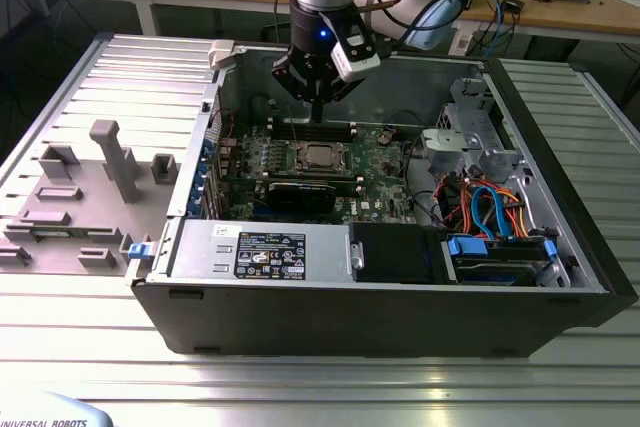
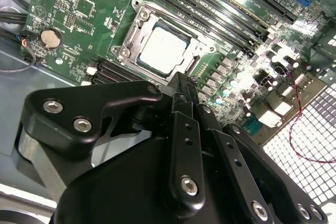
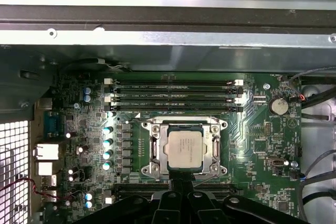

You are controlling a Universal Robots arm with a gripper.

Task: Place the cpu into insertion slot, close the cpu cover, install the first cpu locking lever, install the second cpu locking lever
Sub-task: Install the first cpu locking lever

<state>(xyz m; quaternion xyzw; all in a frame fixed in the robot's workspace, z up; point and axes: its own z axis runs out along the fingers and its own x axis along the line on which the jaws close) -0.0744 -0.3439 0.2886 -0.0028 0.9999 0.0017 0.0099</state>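
The cpu (image 3: 185, 148) lies flat in the insertion slot (image 3: 149, 170) on the green motherboard, its silver top showing in both wrist views (image 2: 164, 50) and in the exterior view (image 1: 320, 156). The cpu cover (image 3: 185, 125) lies down around the chip as a silver frame. I cannot make out how the locking levers sit. My gripper (image 1: 316, 115) hangs above the board just behind the socket, shut with nothing between its fingers. Its black fingertips (image 3: 181, 181) reach close to one edge of the socket frame, also in the second wrist view (image 2: 181, 81).
The board sits inside an open computer case (image 1: 560, 277). Long memory slots (image 3: 173, 92) run beside the socket. A black panel, a power supply (image 1: 265, 250) and blue and orange cables (image 1: 490, 209) fill the near side. A grey fixture plate (image 1: 80, 197) lies at the exterior view's left.
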